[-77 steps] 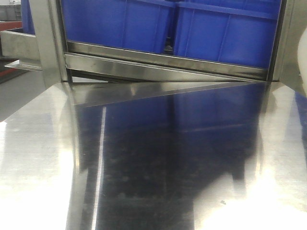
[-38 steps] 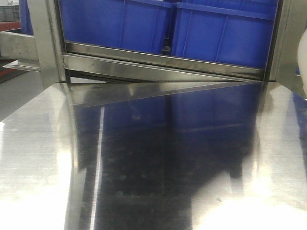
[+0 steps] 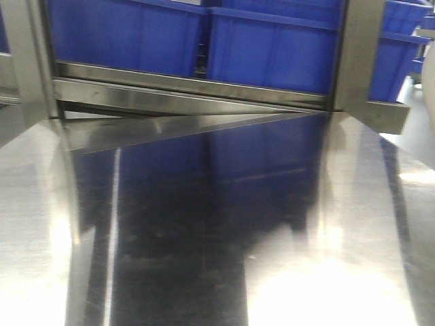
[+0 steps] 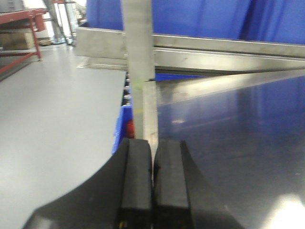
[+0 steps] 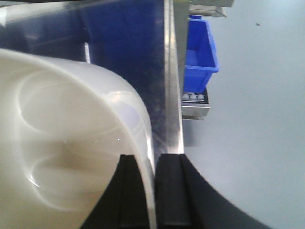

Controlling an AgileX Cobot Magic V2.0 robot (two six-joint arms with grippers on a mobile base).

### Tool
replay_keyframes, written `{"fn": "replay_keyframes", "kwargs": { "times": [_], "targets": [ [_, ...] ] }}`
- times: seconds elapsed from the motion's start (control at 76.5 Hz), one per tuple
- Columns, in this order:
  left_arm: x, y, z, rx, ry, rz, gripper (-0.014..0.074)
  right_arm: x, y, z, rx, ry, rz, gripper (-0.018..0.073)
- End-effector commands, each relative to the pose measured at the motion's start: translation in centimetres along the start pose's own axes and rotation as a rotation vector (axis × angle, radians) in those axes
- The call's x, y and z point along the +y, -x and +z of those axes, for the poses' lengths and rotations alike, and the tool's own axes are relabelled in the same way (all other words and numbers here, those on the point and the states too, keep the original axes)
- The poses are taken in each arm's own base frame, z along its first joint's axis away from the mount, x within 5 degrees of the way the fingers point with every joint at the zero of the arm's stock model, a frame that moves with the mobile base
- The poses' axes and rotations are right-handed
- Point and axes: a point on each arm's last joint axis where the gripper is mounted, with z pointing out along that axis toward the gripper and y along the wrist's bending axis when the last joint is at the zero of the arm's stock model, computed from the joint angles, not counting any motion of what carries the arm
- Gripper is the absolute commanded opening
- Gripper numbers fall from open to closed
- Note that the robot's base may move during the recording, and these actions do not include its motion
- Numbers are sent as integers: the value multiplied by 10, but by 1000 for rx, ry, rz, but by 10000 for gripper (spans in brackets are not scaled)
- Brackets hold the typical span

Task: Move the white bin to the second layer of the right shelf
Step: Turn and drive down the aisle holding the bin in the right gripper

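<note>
Bin check: the white bin (image 5: 62,143) is in the right pincer (image 5: 150,162), gripped by its wall. One black pad sits inside the mouth, the other outside, and the glossy rim runs up between them. In the right wrist view the bin fills the whole left side and hangs over the worktop (image 5: 124,43), close to the worktop's side edge. I can't tell if its base touches the steel or floats above it.

Just off that edge, and lower than the worktop, a lone blue crate (image 5: 200,47) sits on a steel rail. A few small white rollers (image 5: 193,97) poke out at the rail's end. Past that it's just grey floor (image 5: 257,119).

The left pincer (image 4: 152,145) is clenched with its pads pressed flat together and nothing between them. It sits at the other side edge of the worktop, lined up with a steel post (image 4: 138,47) that rises from that edge.

In the front view the worktop is bare and mirror-shiny. Behind its far edge a row of blue crates (image 3: 272,47) sits on a slanted steel rack level, and their blue reflects in the worktop surface.
</note>
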Motion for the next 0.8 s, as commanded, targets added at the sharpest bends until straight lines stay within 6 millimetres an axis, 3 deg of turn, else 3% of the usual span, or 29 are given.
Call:
{"fn": "replay_keyframes", "kwargs": {
  "times": [0.0, 0.784],
  "targets": [
    [0, -4, 1, -67, 2, -5, 85, 2, 15, -6, -112, 10, 6, 48],
    [0, -4, 1, -67, 2, -5, 85, 2, 15, -6, -112, 10, 6, 48]
  ]
}}
